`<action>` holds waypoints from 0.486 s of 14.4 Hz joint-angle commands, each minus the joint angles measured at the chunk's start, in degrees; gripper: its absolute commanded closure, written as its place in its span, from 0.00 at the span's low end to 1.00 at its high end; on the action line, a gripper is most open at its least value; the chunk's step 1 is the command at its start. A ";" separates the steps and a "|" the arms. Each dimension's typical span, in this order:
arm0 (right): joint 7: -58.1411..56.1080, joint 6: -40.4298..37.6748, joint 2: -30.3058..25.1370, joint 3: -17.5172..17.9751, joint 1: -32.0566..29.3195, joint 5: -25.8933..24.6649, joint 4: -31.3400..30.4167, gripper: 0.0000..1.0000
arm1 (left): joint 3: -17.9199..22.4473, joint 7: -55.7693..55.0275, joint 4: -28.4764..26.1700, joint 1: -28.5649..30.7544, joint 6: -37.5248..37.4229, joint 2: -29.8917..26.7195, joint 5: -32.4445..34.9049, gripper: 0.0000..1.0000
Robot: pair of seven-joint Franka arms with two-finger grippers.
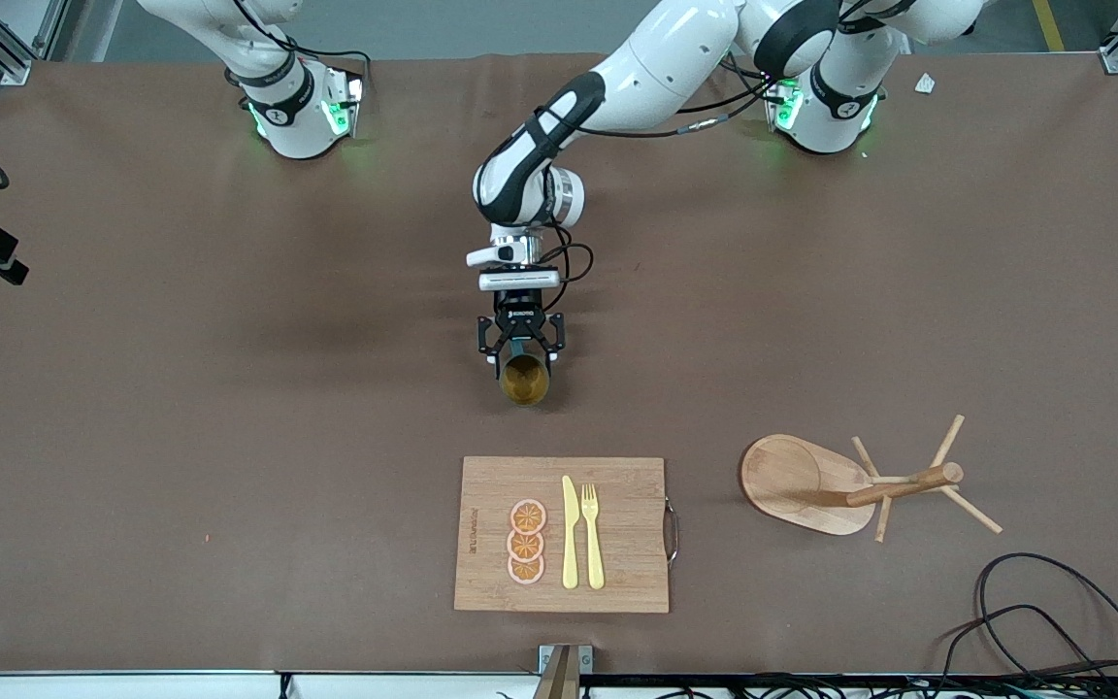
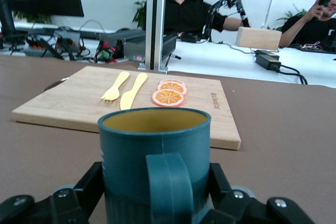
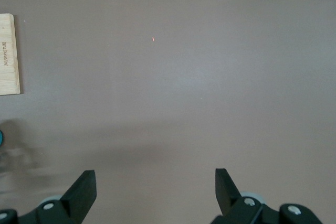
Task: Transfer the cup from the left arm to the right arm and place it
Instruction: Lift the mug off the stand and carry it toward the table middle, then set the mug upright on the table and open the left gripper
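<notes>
Front view: the cup (image 1: 525, 379) sits clamped in the left end effector (image 1: 522, 361) over the surface (image 1: 229, 388), with the cutting board (image 1: 617, 544) nearer the camera. Right end effector (image 3: 156, 188) waits, fingers spread apart.

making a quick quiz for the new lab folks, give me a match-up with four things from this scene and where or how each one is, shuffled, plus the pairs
Things
1. cup
2. orange slices
3. mug tree
4. right gripper

Place or state
A. standing upright on the table, toward the left arm's end
B. open, over bare table, holding nothing
C. gripped on both sides by the left gripper
D. in a row on the cutting board, beside the yellow knife and fork

Pairs: 1-C, 2-D, 3-A, 4-B
</notes>
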 commanded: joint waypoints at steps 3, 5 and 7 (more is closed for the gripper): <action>0.17 0.26 -0.60 0.85 -1.22 0.14 -0.60 0.00 | -0.07 0.11 -0.50 -5.29 -2.44 1.03 -5.88 0.00; 0.17 0.17 -0.51 0.77 -1.31 0.14 -0.60 0.00 | -0.08 0.54 -0.24 -9.41 -5.25 -0.28 -15.71 0.00; 0.17 0.26 -0.60 0.77 -1.22 0.05 -0.60 0.00 | -0.25 2.21 0.20 -12.32 -7.90 -3.70 -24.34 0.00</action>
